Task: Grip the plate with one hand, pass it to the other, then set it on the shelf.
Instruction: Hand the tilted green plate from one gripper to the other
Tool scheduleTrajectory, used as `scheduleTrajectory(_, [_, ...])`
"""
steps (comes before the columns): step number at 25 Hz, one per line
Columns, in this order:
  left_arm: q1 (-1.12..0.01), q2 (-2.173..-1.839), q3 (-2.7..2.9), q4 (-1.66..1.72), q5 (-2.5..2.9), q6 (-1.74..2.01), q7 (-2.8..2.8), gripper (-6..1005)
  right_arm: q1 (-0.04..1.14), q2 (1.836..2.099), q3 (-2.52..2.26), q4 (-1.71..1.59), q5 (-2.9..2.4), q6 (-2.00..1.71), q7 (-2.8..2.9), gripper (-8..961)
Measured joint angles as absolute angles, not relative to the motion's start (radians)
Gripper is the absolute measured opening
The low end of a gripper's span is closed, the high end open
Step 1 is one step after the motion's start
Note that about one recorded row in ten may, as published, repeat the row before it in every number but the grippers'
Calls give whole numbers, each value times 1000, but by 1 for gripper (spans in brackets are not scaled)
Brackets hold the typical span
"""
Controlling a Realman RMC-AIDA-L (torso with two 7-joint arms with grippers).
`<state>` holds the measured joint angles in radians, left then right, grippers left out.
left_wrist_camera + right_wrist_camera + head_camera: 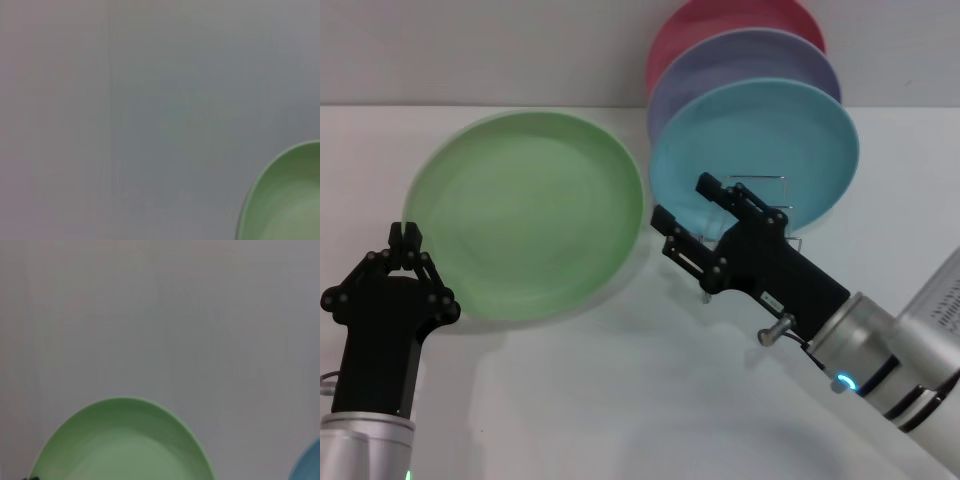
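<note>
One round, smooth light green plate [525, 215] is pinched at its raised rim by the left gripper [405, 238]; right gripper [685, 215] spread apart beside it.

The round, shallow, light green plastic plate with a raised rim [525, 215] is tilted, its hollow face turned toward the head camera, left of the small silver wire rack [768, 184]. That rack stands upright, mostly hidden, with coloured plates leaning in it.
</note>
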<state>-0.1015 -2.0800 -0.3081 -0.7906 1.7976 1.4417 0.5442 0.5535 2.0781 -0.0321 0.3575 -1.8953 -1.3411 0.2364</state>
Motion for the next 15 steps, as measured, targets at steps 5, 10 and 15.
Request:
scheduleTrajectory(5, [-101,-2080,-296,-794,1796,1454,579,35,574,2079,-26,374,-1896,-1303,221,657])
scheduleTrajectory(10, [-97,-2080,-286,-815,1783,1462,643,35,597,2080,-13,379,-1896,-1259,211,644])
scheduleTrajectory(15, [-96,-2080,-271,-833,1767,1468,729,36,619,2080,6,388,-1896,-1210,176,631])
